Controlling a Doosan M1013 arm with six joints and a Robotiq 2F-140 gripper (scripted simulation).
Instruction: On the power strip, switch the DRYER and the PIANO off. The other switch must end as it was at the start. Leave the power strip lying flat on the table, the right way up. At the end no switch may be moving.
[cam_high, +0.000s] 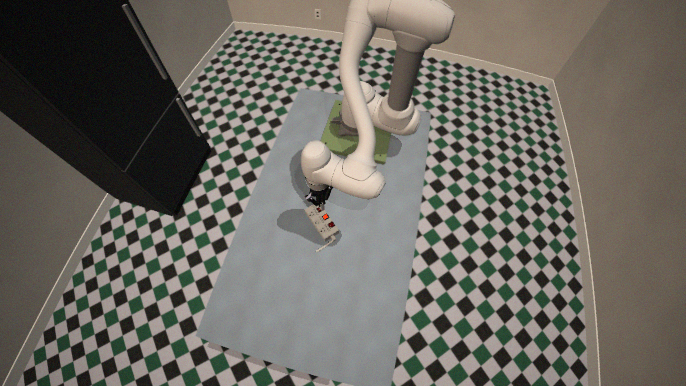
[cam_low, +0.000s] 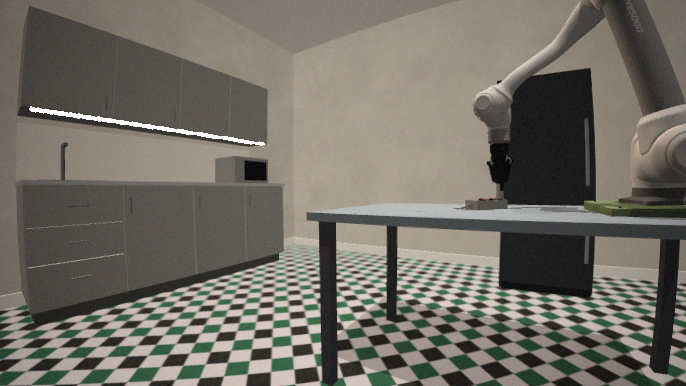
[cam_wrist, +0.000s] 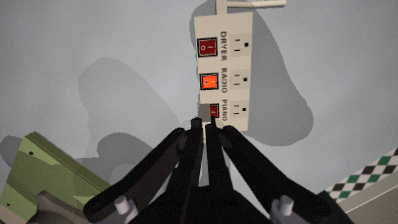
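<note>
A cream power strip (cam_high: 320, 220) (cam_low: 484, 203) (cam_wrist: 235, 65) lies flat on the grey table (cam_high: 300, 300) (cam_low: 400, 217) (cam_wrist: 100, 50), right way up. In the wrist view its DRYER switch (cam_wrist: 207, 48) is dark red and unlit. The RADIO switch (cam_wrist: 209, 81) glows bright orange. The PIANO switch (cam_wrist: 214, 110) is dark red and partly hidden by my fingertips. My gripper (cam_wrist: 205, 111) (cam_high: 318, 197) (cam_low: 499, 192) is shut on a small grey piece. It points down, with its tips right at the PIANO end of the strip.
The arm's green base plate (cam_high: 332, 135) (cam_low: 630, 209) (cam_wrist: 40, 170) sits on the table behind the strip. A black fridge (cam_high: 75, 75) (cam_low: 550, 150) stands beside the table. The strip's short cord stub (cam_high: 324, 245) points toward the table's front.
</note>
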